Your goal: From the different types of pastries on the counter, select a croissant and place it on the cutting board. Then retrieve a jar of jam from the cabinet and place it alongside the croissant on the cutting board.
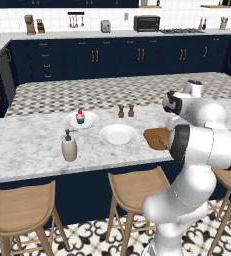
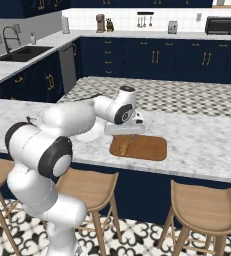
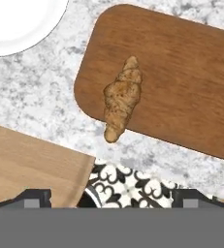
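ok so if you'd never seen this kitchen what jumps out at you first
The big white robot arm bent over the marble counter dominates both base views. In the hand view, a golden-brown croissant lies on the rounded wooden cutting board, one tip poking just past its edge. Further left on the counter, a pink-frosted cupcake sits on a white plate, a bright spot beside an empty white plate.

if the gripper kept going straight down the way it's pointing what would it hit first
Most likely the croissant, lying at the edge of the cutting board near the hand view's centre; depth is unclear, so it might meet the board beside it.
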### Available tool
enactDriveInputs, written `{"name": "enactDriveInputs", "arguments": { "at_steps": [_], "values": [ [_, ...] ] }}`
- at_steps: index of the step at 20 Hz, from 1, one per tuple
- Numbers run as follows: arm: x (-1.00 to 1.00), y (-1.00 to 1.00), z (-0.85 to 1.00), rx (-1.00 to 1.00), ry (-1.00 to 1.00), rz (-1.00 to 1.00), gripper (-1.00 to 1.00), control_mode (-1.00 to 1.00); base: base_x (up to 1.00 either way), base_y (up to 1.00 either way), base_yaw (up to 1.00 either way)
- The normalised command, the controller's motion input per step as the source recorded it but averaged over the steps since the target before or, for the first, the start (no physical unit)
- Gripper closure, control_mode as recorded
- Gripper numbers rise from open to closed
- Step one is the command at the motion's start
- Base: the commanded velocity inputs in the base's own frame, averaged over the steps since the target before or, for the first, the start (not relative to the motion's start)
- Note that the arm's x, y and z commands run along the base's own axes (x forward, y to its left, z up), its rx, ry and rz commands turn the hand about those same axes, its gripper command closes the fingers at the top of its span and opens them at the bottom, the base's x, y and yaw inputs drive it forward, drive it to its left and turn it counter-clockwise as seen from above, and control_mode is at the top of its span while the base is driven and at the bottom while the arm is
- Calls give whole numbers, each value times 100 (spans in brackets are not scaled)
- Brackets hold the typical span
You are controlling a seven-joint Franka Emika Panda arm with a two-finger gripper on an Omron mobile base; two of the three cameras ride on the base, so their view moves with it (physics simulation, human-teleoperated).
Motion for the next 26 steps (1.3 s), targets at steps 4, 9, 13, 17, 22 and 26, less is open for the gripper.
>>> {"name": "enactDriveInputs", "arguments": {
  "at_steps": [4, 9, 13, 17, 22, 26],
  "values": [
    [-100, 0, 71, 0, 24, 1, -100, -100, 0, 0, 0],
    [-100, 14, 51, 0, 5, 4, -100, -100, 0, 0, 0],
    [-57, 30, 5, 0, -2, 2, -100, -100, 0, 0, 0],
    [-7, 41, 0, 0, -1, 0, -100, -100, 0, 0, 0],
    [-1, 9, 0, 0, 0, 0, -100, 100, -2, 11, -15],
    [0, 0, 0, 0, 0, 0, -100, 100, -16, -10, -64]
  ]
}}
